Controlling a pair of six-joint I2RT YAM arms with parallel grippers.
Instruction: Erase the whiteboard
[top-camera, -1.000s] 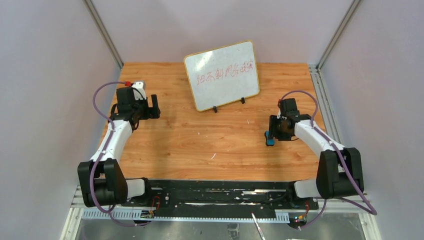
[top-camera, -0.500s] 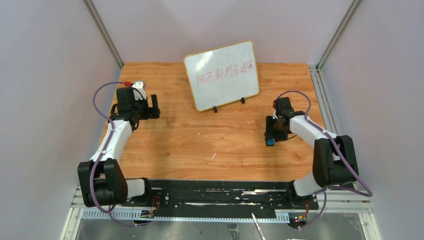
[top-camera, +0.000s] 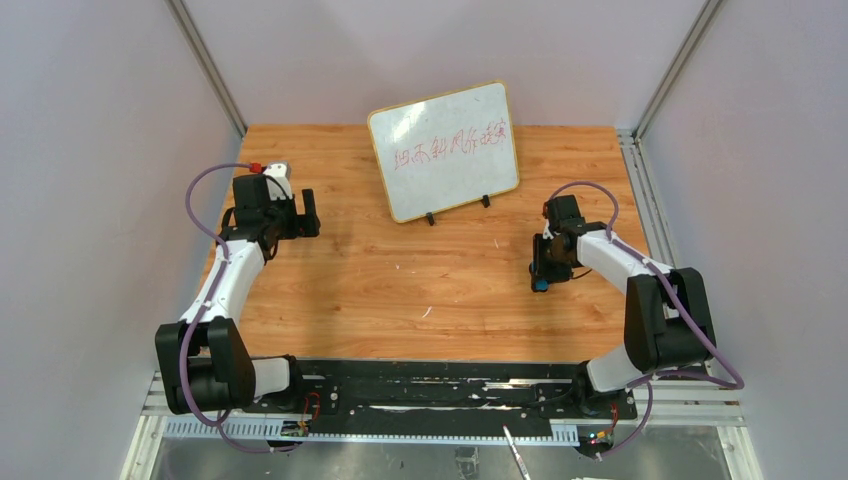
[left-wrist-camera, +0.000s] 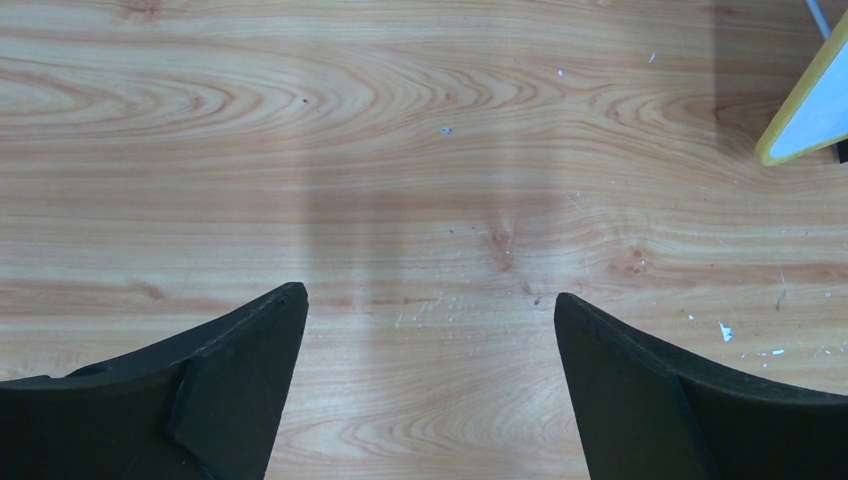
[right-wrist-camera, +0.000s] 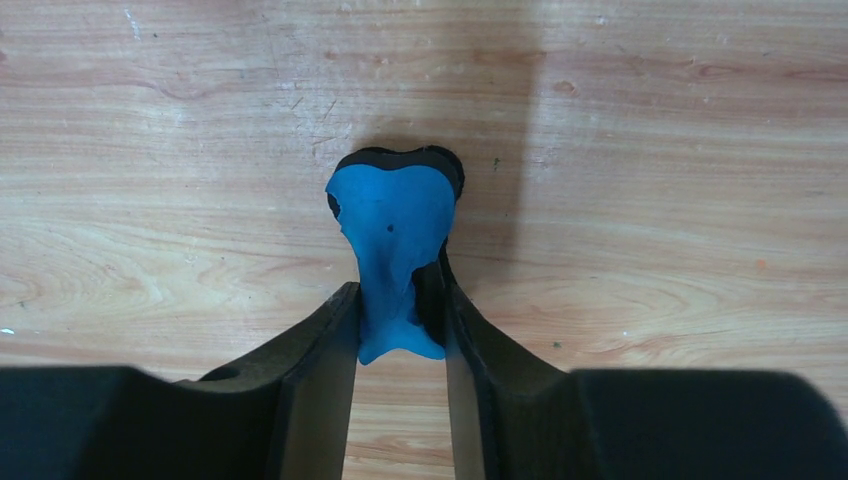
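Observation:
The whiteboard (top-camera: 445, 150) stands propped on two small black feet at the back middle of the table, with red handwriting across it; one framed corner (left-wrist-camera: 810, 110) shows in the left wrist view. My right gripper (top-camera: 541, 272) (right-wrist-camera: 398, 295) is low over the table, right of centre, shut on a blue eraser (right-wrist-camera: 393, 215) (top-camera: 540, 285) whose soft body is pinched narrow between the fingers. The eraser's black underside rests on the wood. Left of the board, my left gripper (top-camera: 311, 213) (left-wrist-camera: 428, 300) hangs open over bare wood, holding nothing.
The wooden table (top-camera: 400, 290) is walled by grey panels on the left, right and back. White specks are scattered on the wood (left-wrist-camera: 725, 330) near the board. A black rail with the arm bases (top-camera: 430, 385) runs along the near edge.
The right arm has drawn in a little toward the left, and its fingers have closed in on the blue eraser, squeezing it. The left arm and the whiteboard have not moved.

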